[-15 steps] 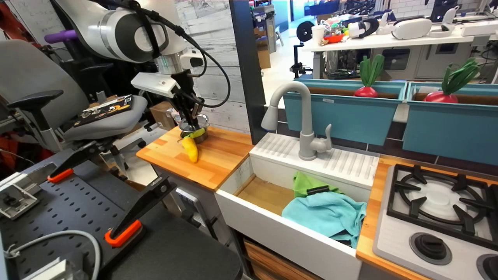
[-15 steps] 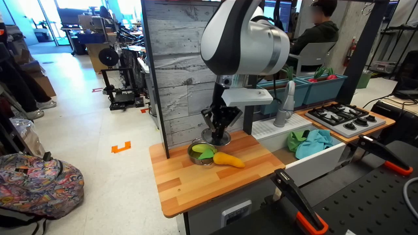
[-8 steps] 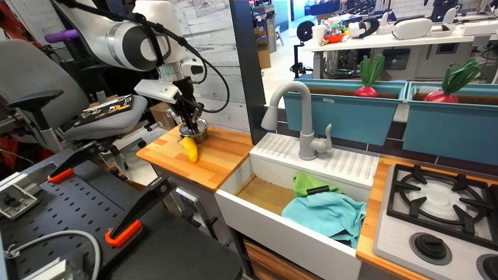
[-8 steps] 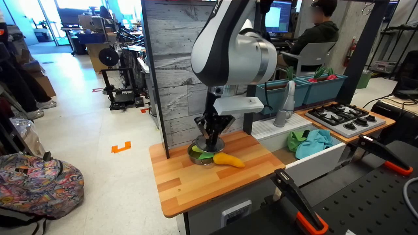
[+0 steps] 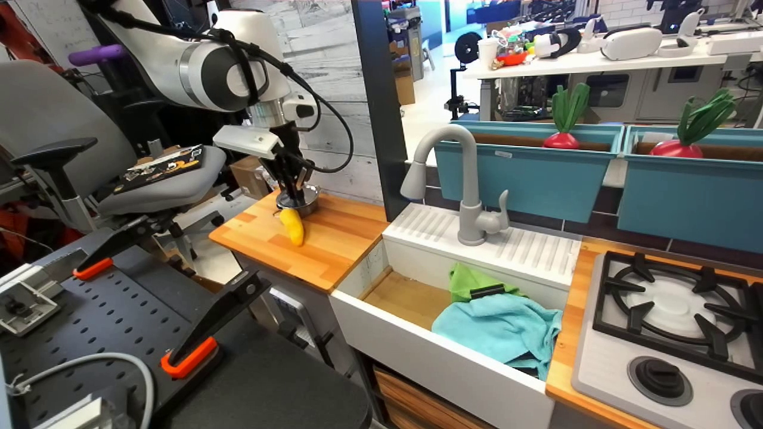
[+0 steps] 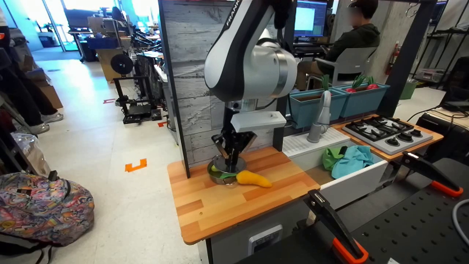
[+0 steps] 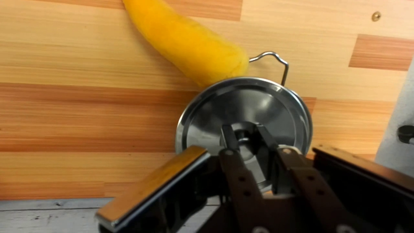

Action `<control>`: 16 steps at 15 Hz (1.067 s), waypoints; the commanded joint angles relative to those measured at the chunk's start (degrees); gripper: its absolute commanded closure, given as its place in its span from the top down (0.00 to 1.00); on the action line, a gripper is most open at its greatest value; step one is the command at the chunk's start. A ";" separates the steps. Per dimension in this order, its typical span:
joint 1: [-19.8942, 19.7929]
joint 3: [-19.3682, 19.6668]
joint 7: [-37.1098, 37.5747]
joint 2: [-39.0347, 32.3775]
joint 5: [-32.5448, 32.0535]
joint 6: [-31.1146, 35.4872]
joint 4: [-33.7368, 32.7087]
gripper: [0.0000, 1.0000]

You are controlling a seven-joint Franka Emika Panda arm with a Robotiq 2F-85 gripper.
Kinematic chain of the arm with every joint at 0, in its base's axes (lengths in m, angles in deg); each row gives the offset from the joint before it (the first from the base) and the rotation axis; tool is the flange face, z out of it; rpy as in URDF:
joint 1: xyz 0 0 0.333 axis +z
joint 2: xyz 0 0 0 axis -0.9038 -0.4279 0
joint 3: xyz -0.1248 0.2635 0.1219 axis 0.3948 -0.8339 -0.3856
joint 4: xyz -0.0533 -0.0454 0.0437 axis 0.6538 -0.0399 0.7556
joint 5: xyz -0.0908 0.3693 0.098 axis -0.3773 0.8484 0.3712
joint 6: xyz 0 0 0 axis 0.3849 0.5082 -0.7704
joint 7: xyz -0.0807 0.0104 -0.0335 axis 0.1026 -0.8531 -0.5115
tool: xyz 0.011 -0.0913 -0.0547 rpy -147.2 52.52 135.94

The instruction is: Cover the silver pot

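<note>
Grips the round steel lid (image 7: 241, 103) by its middle with the tightly narrowed Robotiq gripper (image 7: 243, 133). Likely needs easing down and toward the wooden countertop (image 6: 209, 209) edge farthest from the sink (image 6: 351, 183), onto the partly overlapped pot (image 6: 219, 180); cannot tell if touching. As for the pot: near the edge along the plank wall (image 6: 194, 110), shallow, silvery, wire-handled, with green leaf (image 6: 227, 175) showing.
</note>
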 commanded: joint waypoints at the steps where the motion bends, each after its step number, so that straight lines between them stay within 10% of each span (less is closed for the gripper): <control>1: 1.64 1.11 1.59 -2.34 -1.17 -2.45 -3.94 0.05; 12: 3.09 1.93 2.28 -1.42 -1.96 -0.99 -2.71 0.05; 13: 3.04 1.98 2.77 -1.56 -1.97 -1.21 -2.99 0.45; 16: 3.20 2.44 3.64 -1.73 -2.15 -1.39 -3.23 0.59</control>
